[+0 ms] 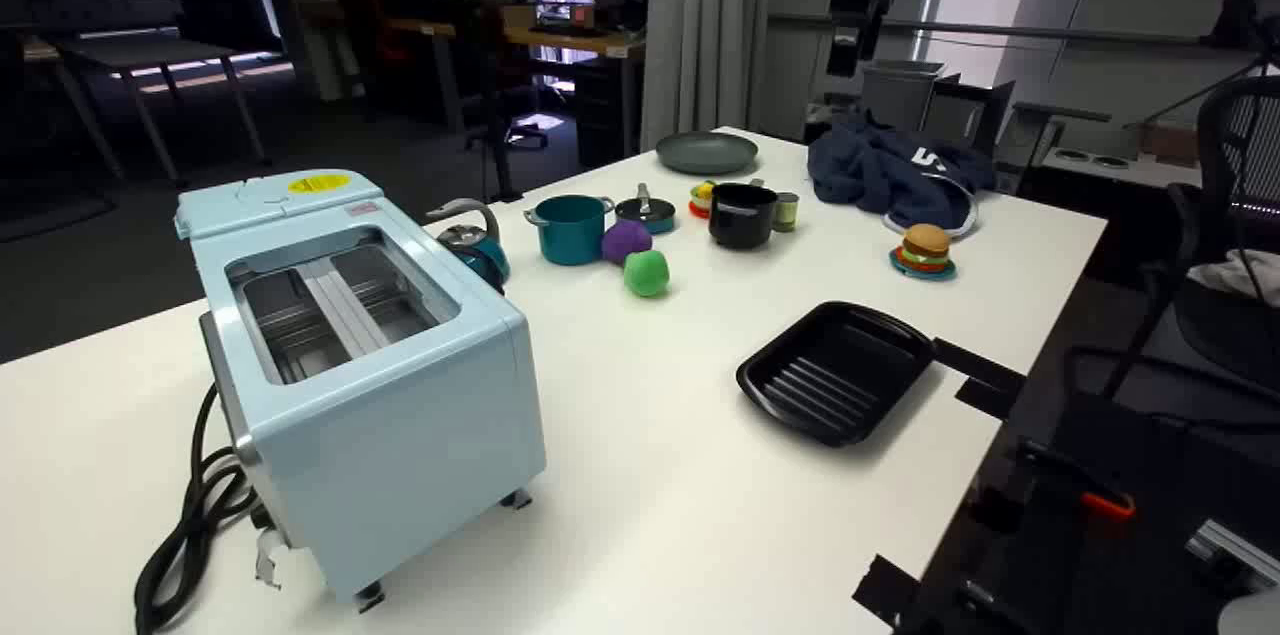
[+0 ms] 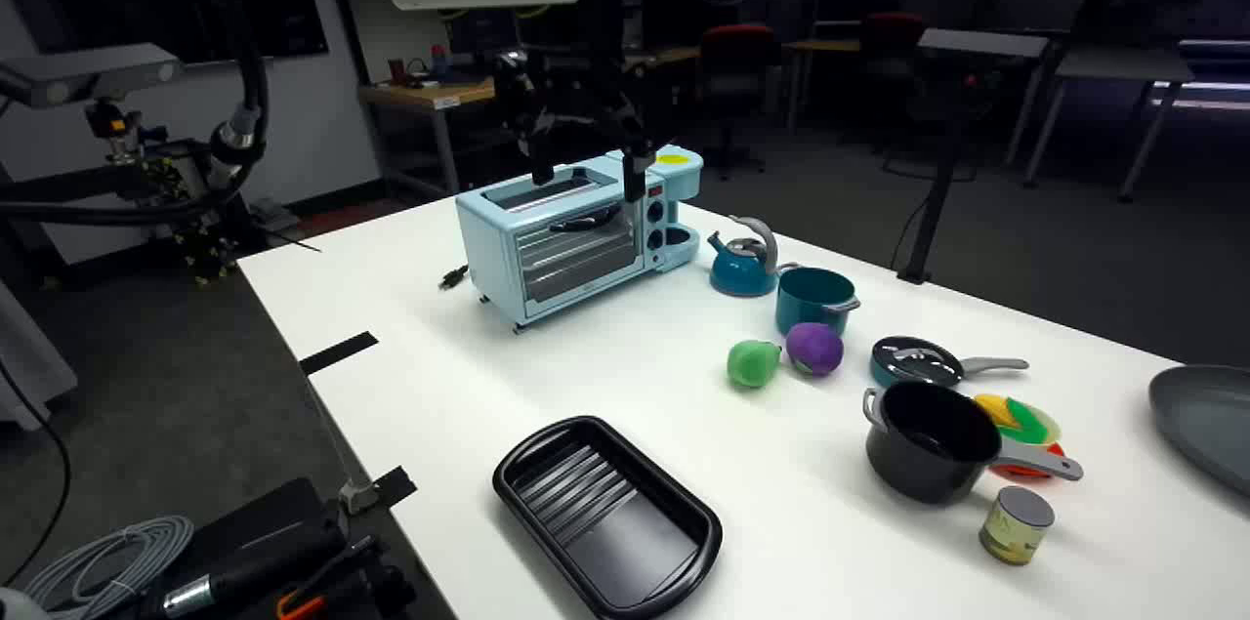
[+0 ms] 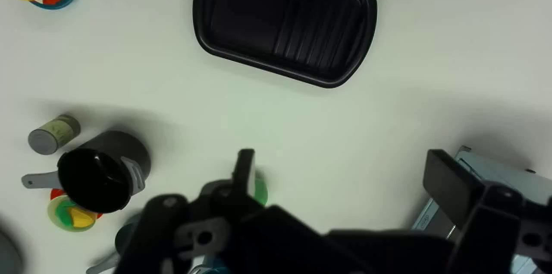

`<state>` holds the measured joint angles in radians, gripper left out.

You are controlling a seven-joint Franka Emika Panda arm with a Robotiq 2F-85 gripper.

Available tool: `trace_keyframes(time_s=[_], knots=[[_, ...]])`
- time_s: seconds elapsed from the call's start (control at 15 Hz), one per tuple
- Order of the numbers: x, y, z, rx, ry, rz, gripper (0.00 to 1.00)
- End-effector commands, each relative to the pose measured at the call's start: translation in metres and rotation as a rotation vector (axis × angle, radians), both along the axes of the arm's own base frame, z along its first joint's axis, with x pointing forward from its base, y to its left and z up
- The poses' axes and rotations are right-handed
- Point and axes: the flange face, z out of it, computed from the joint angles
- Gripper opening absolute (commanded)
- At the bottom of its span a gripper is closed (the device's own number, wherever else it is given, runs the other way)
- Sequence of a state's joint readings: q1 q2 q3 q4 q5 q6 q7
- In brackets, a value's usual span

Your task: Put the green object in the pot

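Observation:
The green object [image 1: 647,273] is a small bright green ball on the white table. It touches or nearly touches a purple ball in an exterior view [image 2: 753,363]. In the wrist view only a sliver of it [image 3: 261,190] shows behind a finger. Two pots stand upright: a teal pot [image 1: 571,233], also in an exterior view [image 2: 814,300], and a black pot [image 1: 742,217] with a grey handle, also in an exterior view [image 2: 931,444] and the wrist view [image 3: 103,170]. My gripper [image 2: 588,179] is open and empty, high above the table; its fingers are wide apart in the wrist view [image 3: 338,174].
A light blue toaster oven [image 2: 576,239] stands on the table. A black tray [image 2: 610,513] lies near the edge. A purple ball [image 2: 814,349], teal kettle [image 2: 742,268], lidded pan [image 2: 916,361], can [image 2: 1016,524], grey plate [image 1: 707,153] and toy burger [image 1: 924,250] are around.

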<state>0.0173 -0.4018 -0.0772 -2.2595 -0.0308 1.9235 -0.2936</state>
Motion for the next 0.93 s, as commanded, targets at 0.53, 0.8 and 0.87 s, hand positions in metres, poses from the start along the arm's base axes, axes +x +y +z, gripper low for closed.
trace_keyframes(time_s=[0.53,0.8,0.87], knots=[[0.000,0.000,0.000,0.000,0.001,0.000,1.00],[0.003,-0.001,-0.002,-0.009,0.001,-0.008,1.00],[0.011,-0.001,-0.005,-0.011,-0.004,-0.027,1.00]])
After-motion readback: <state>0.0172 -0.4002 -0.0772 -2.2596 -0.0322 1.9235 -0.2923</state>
